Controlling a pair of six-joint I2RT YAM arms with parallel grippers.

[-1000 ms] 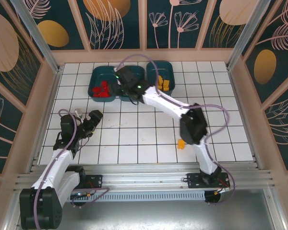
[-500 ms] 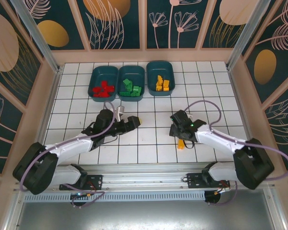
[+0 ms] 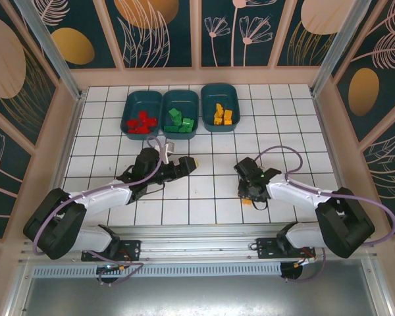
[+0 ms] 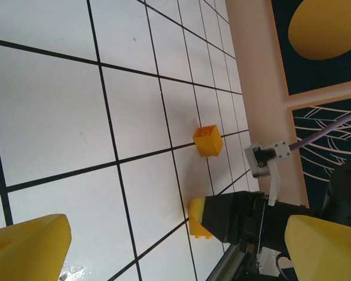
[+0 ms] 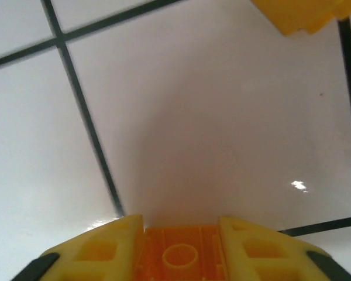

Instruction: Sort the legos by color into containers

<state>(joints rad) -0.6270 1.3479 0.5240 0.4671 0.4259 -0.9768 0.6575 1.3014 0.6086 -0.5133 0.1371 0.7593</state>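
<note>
Left bin [image 3: 141,101], middle bin [image 3: 181,100], right bin [image 3: 220,95] side by side in row along far side of worktop [image 3: 296,125], left of centre. Bricks [image 3: 139,122] inside each.

Left gripper [image 3: 192,163] mid-worktop, before middle bin, jaws wide apart, pointing right. Right gripper [image 3: 249,193] to its right, nearer front edge, before right bin.

Brick [image 5: 181,254] between right gripper's jaws, touching both. Second brick [image 5: 304,14] ahead of fingertips, near, not touching.

Both grippers well apart from bins.
</note>
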